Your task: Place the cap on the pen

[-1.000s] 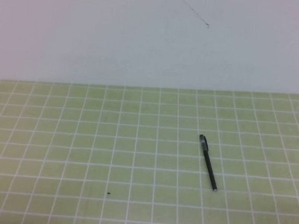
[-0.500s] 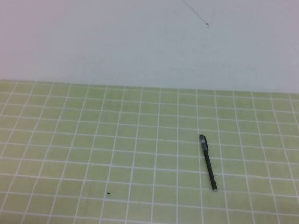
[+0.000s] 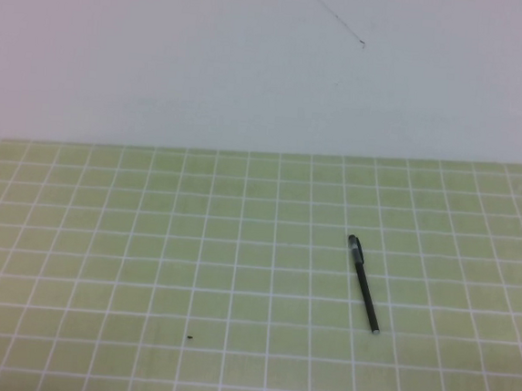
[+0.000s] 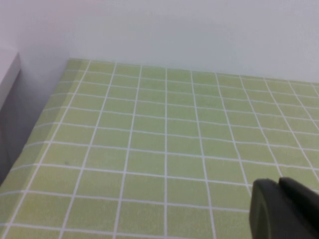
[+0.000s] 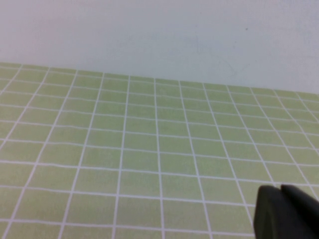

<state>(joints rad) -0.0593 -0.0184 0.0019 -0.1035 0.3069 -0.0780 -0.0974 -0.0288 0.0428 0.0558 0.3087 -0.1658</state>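
Pen (image 3: pixel 364 284) laid flat on green gridded desk (image 3: pixel 147 240), right of centre, about midway between front and back, silver tip toward front | left pincer (image 4: pixel 286 209) seen only at wrist-view corner, above desk, apparently closed | right pincer (image 5: pixel 286 213) likewise, apparently closed

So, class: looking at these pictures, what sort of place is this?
Probably a robot test bench, not a home: a green mat with a white grid, a plain white back wall, one thin black pen. The left gripper and right gripper only edge into their wrist views.
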